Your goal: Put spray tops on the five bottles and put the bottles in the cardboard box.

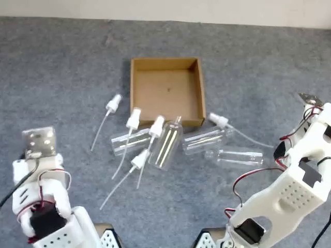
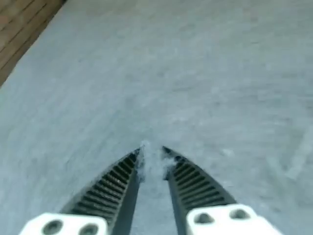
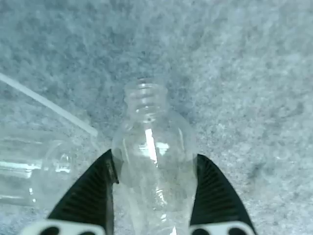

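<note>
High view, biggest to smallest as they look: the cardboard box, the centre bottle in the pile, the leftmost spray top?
1. Cardboard box, clearly the largest.
2. Centre bottle.
3. Leftmost spray top, by far the slimmest, though with its thin tube it runs about as long as the bottle.

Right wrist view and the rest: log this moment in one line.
right gripper: shut on topless bottle | left gripper: slightly open, empty | cardboard box: empty | spray tops: loose

Grey carpeted table [image 1: 62, 67], pale wall [image 1: 207, 10]
</note>
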You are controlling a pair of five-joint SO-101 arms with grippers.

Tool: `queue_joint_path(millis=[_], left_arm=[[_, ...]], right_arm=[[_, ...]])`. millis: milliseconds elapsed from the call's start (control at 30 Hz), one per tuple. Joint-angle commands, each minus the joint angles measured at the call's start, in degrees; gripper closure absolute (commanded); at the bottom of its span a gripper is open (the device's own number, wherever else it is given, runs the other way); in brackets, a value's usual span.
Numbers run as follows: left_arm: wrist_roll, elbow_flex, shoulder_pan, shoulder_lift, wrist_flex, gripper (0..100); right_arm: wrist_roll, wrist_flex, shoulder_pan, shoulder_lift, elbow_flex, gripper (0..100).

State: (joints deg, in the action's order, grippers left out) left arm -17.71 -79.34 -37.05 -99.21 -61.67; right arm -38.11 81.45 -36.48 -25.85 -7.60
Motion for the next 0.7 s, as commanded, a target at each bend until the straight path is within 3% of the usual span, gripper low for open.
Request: queue_joint_path(millis=[0, 233, 667], left_arm=[[-1.58, 18.59, 11.38, 16.22, -8.7, 87], [-4.92, 47.16, 25.01, 51.91, -18.37, 87], [-4.84, 91.91, 32.4, 110.81, -17.67, 86]], right_arm=[[0.18, -1.27, -0.84, 3.91, -0.75, 99.1], [0.18, -3.82, -1.8, 3.91, -0.31, 99.1], [-2.99, -3.82, -2.42, 3.91, -0.4, 99.1]])
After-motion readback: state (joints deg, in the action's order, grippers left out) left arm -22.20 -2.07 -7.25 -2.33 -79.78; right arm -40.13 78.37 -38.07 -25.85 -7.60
